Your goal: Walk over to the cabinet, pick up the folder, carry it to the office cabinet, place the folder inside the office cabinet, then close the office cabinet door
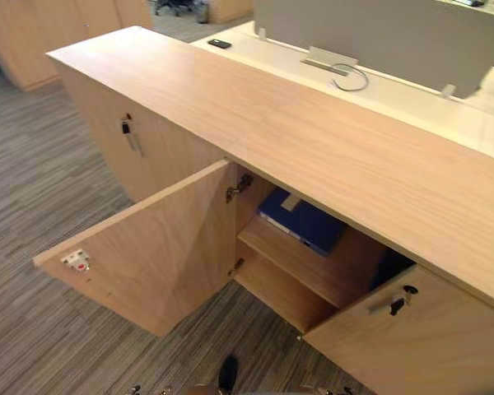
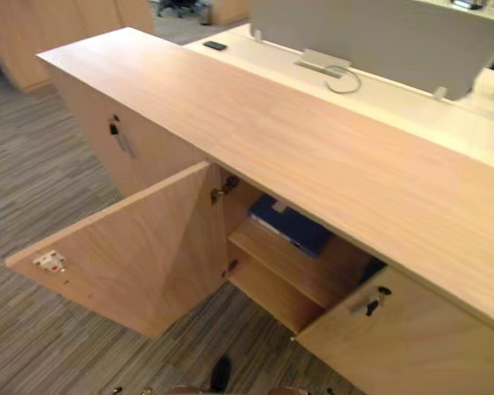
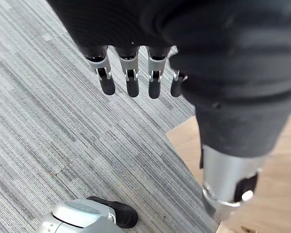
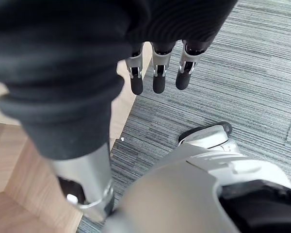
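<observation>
Since the left hand (image 3: 132, 86) and the right hand (image 4: 158, 82) hang empty, fingers straight, above the carpet (image 3: 63, 121), only closing seems left; the open door (image 1: 148, 255) stands nearest, so push it near its free edge, away from the hinges; beyond, the blue folder (image 1: 305, 222) lies on the shelf (image 1: 300, 262) inside the office cabinet (image 1: 313, 140).

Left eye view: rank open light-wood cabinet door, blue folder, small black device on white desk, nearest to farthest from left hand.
Left hand, hanging open low at the robot's left:
1. Open light-wood cabinet door, swung out, front left.
2. Blue folder, on the shelf inside.
3. Small black device, far back on the white desk.
</observation>
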Tool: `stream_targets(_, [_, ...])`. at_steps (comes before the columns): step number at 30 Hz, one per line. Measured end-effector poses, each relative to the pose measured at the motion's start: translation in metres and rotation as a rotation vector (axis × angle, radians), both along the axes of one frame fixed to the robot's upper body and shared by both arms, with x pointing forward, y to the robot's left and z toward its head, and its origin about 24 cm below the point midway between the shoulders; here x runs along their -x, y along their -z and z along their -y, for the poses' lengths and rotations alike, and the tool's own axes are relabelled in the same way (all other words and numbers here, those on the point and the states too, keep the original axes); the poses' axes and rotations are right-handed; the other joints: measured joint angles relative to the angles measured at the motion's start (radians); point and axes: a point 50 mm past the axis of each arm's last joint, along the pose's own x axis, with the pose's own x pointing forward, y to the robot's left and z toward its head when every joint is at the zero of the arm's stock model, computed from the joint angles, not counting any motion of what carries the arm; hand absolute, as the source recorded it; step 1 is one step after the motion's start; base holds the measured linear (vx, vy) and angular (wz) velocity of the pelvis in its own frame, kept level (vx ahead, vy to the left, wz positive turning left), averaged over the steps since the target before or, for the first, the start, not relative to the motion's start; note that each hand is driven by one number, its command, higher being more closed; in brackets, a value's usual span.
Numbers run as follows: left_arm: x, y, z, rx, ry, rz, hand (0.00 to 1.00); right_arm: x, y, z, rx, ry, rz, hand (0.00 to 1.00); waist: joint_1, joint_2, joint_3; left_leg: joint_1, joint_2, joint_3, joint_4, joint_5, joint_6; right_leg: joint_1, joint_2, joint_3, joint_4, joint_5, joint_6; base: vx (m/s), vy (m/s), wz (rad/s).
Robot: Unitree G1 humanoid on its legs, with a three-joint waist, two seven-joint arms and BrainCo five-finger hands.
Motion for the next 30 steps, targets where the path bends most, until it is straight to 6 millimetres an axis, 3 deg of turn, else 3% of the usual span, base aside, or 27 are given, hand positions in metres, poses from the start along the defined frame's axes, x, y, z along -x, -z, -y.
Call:
stream_targets(2, [0.000,0.000,-0.002,-0.001,-0.021,-0.001,0.00,0.001,0.000,-0.002,-0.007,0.009,-0.002,0.00,0.000,-0.009,0.003,-0.022,0.007,-0.020,0.001,0.027,-0.032,0.028,0.007,-0.024,-0.076,-0.023,-0.008,-0.02,-0.325,0.20])
stream_targets(6, [-0.002,-0.001,-0.003,-0.003,-0.037,0.008,0.00,0.008,0.001,-0.003,-0.015,0.057,-0.014,0.00,-0.001,-0.017,0.007,-0.007,0.041,-0.073,0.000,0.041,-0.052,0.067,0.047,-0.079,-0.089,-0.019,-0.019,0.00,-0.255,0.44])
stream_targets(10, [-0.005,-0.001,-0.003,0.017,-0.145,0.044,0.00,-0.003,0.000,-0.003,-0.009,0.063,0.023,0.00,0.014,-0.013,0.016,-0.035,0.070,-0.106,0.025,0.048,-0.079,0.074,0.085,-0.119,-0.085,-0.006,-0.040,-0.02,-0.148,0.29])
stream_targets(12, [-0.017,-0.004,-0.002,0.041,-0.209,0.109,0.00,-0.009,-0.002,-0.004,-0.006,0.065,0.050,0.00,0.015,-0.011,0.045,-0.116,0.080,0.010,0.179,-0.049,-0.072,0.075,0.083,-0.167,-0.076,0.001,-0.049,-0.13,-0.044,0.51])
stream_targets(13, [-0.024,-0.007,-0.003,0.043,-0.227,0.145,0.00,-0.012,-0.003,-0.002,0.001,0.076,0.062,0.00,0.012,-0.015,0.072,-0.200,0.118,0.162,0.367,-0.160,-0.049,0.077,0.082,-0.211,-0.072,0.000,-0.053,-0.17,0.015,0.64])
stream_targets(14, [-0.029,-0.009,-0.004,0.043,-0.233,0.170,0.00,-0.009,-0.003,-0.002,0.004,0.097,0.059,0.00,0.011,-0.017,0.078,-0.264,0.160,0.266,0.546,-0.218,-0.046,0.078,0.070,-0.246,-0.066,-0.010,-0.069,-0.16,0.039,0.63])
stream_targets(16, [-0.035,-0.013,-0.004,0.040,-0.220,0.206,0.00,-0.003,-0.003,-0.001,0.016,0.114,0.054,0.00,0.028,-0.013,0.076,-0.285,0.230,0.420,0.784,-0.322,-0.052,0.077,0.052,-0.277,-0.052,-0.018,-0.065,-0.03,0.098,0.35])
stream_targets(17, [-0.037,-0.014,-0.003,0.039,-0.207,0.216,0.00,-0.002,-0.003,0.000,0.020,0.120,0.055,0.00,0.021,-0.004,0.069,-0.261,0.252,0.447,0.786,-0.348,-0.060,0.068,0.051,-0.289,-0.049,-0.022,-0.058,0.04,0.184,0.52])
stream_targets(18, [-0.039,-0.013,0.002,0.047,-0.169,0.214,0.00,0.000,-0.004,0.004,0.031,0.137,0.060,0.00,0.012,0.032,0.053,-0.217,0.245,0.430,0.657,-0.406,-0.056,0.050,0.065,-0.304,-0.033,-0.033,-0.040,0.09,0.211,0.77])
stream_targets(19, [-0.051,-0.017,-0.002,0.038,-0.135,0.237,0.00,0.000,-0.003,-0.003,0.011,0.165,0.056,0.00,0.008,-0.003,0.057,-0.210,0.188,0.408,0.584,-0.364,-0.039,0.026,0.041,-0.291,-0.022,-0.039,-0.033,0.08,0.189,0.84])
stream_targets(20, [-0.056,-0.018,-0.001,0.039,-0.115,0.246,0.00,0.003,-0.002,-0.005,0.001,0.187,0.050,0.00,0.006,-0.015,0.055,-0.193,0.155,0.394,0.516,-0.325,-0.024,0.017,0.034,-0.276,-0.037,-0.036,-0.036,0.06,0.122,0.94])
stream_targets(21, [-0.060,-0.017,0.008,0.053,-0.083,0.248,0.00,0.007,-0.001,-0.006,-0.006,0.213,0.038,0.00,-0.001,-0.022,0.050,-0.150,0.103,0.374,0.392,-0.256,-0.008,0.021,0.026,-0.248,-0.084,-0.029,-0.046,0.02,0.063,0.84])
stream_targets(23, [-0.060,-0.015,0.018,0.072,-0.049,0.236,0.00,0.008,-0.001,-0.005,-0.003,0.207,0.033,0.00,-0.003,-0.018,0.041,-0.086,0.043,0.348,0.253,-0.187,0.012,0.021,0.013,-0.234,-0.112,-0.010,-0.043,0.02,0.101,0.69])
stream_targets(26, [-0.056,-0.012,0.019,0.067,-0.029,0.210,0.00,0.006,0.000,-0.003,0.001,0.183,0.031,0.00,0.001,-0.008,0.031,-0.034,0.022,0.340,0.158,-0.143,0.020,0.025,0.007,-0.220,-0.122,0.020,-0.039,0.04,0.066,0.12])
stream_targets(30, [-0.055,-0.009,0.022,0.068,0.005,0.185,0.00,0.002,0.000,-0.005,0.001,0.161,0.027,0.00,-0.007,-0.012,0.027,-0.004,0.018,0.326,0.101,-0.102,0.017,0.040,0.020,-0.223,-0.148,0.037,-0.030,0.04,-0.038,0.05])
